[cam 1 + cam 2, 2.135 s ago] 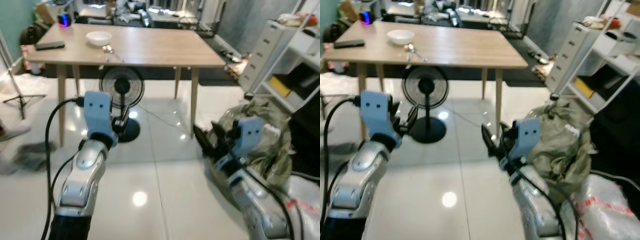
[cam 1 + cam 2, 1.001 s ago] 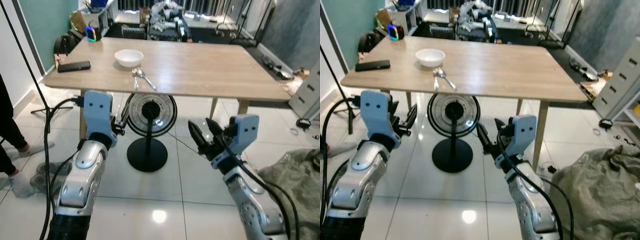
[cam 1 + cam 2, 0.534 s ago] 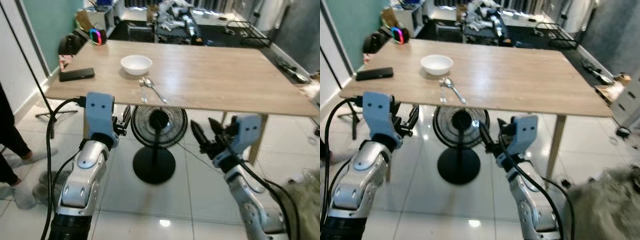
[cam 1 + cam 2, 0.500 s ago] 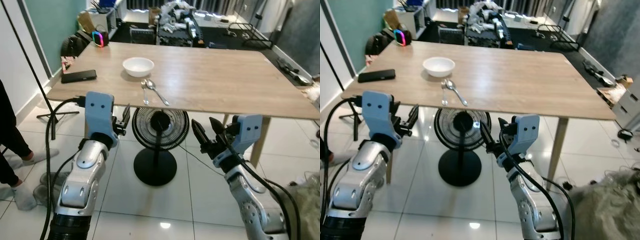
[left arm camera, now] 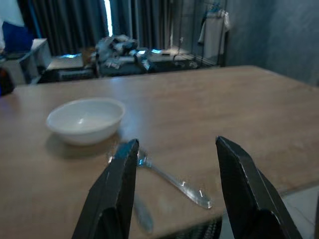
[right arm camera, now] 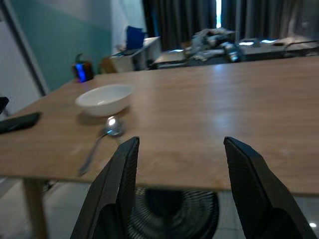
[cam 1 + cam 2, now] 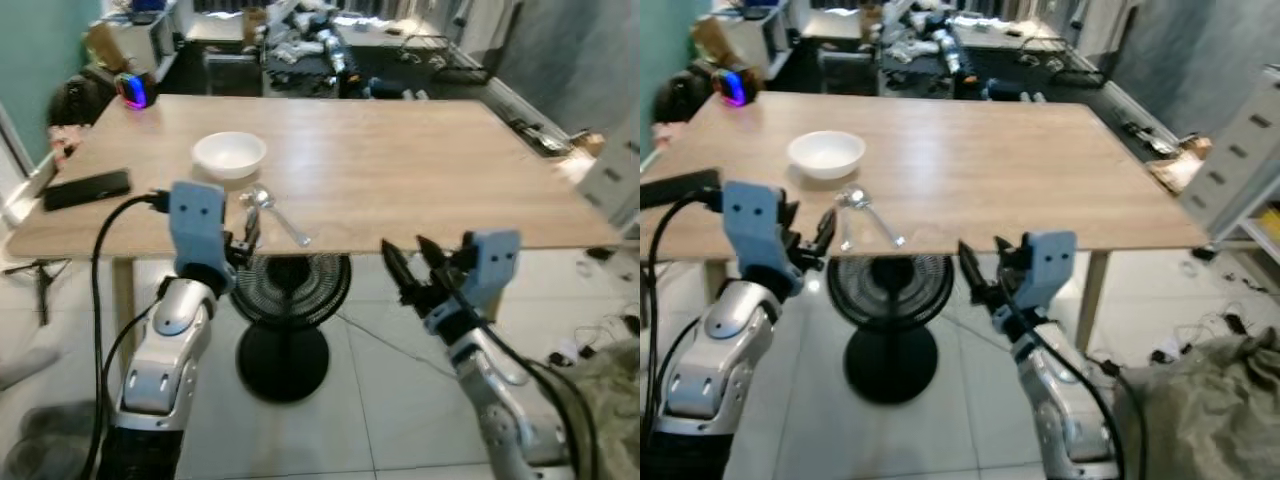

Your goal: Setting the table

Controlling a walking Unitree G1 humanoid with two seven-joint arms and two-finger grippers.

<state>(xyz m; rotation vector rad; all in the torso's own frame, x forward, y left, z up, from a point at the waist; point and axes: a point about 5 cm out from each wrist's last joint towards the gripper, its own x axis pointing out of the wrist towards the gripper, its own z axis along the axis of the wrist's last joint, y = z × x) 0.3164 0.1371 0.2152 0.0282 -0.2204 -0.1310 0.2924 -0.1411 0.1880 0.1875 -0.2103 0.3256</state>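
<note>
A white bowl (image 7: 229,153) sits on the wooden table (image 7: 420,180), with two spoons (image 7: 278,215) just beside it near the front edge. A dark phone (image 7: 87,188) lies far left. Under the table stands a black fan (image 7: 287,300) on shiny tiles. The left gripper (image 7: 250,228) and right gripper (image 7: 408,268) hover before the edge, both with fingers apart and empty.

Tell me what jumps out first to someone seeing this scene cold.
The two grippers dominate: the left gripper and right gripper are raised side by side at the near edge of a wooden table, both open and holding nothing. On the table's left part sits a white bowl, with a spoon just nearer the robot. Under the table stands a black fan.
</note>
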